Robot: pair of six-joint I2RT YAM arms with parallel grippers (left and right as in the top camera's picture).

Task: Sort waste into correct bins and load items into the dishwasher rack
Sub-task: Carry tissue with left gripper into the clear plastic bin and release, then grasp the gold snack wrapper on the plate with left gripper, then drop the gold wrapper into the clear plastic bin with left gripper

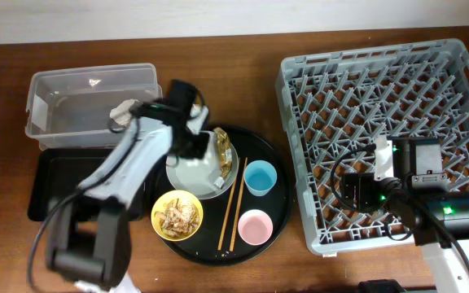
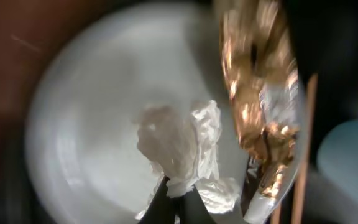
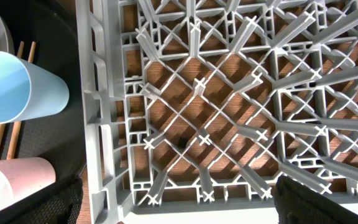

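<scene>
On the round black tray [image 1: 282, 203]: grey plate [image 1: 192, 177], yellow bowl [image 1: 155, 216], blue cup [image 1: 260, 178], pink cup [image 1: 255, 227] and chopsticks [image 1: 233, 203] all sit here, mid-worktop [image 1: 243, 89].
Left claw [image 2: 174, 198]: down over the plate, tips pinched together on the crumpled tissue [image 2: 179, 140] (wrist view is pretty blurry, but the white wad clearly runs in between the dark tips).
Tissue spot: over the plate's middle, lower end in the claw; can't tell if it touches the plate.
Wrapper [image 2: 260, 106]: crinkled brown-gold, lying along the plate's right edge, just beside the tissue.
Food scraps [image 1: 177, 214]: beige shreds inside the yellow bowl, in front of the plate.
Chopsticks spot: side by side between the plate and the two cups.
Clear tub [image 1: 88, 77]: back left, one pale crumpled wad [image 1: 123, 110] at its right end.
Flat black tray [image 1: 63, 187]: just in front of the tub, left of the round tray.
Rack [image 1: 381, 89]: big grey crate on the right, just beside the round tray.
Right claw [image 3: 179, 186]: hangs over the rack's peg floor near its left wall, fingers spread wide, gripping nothing.
</scene>
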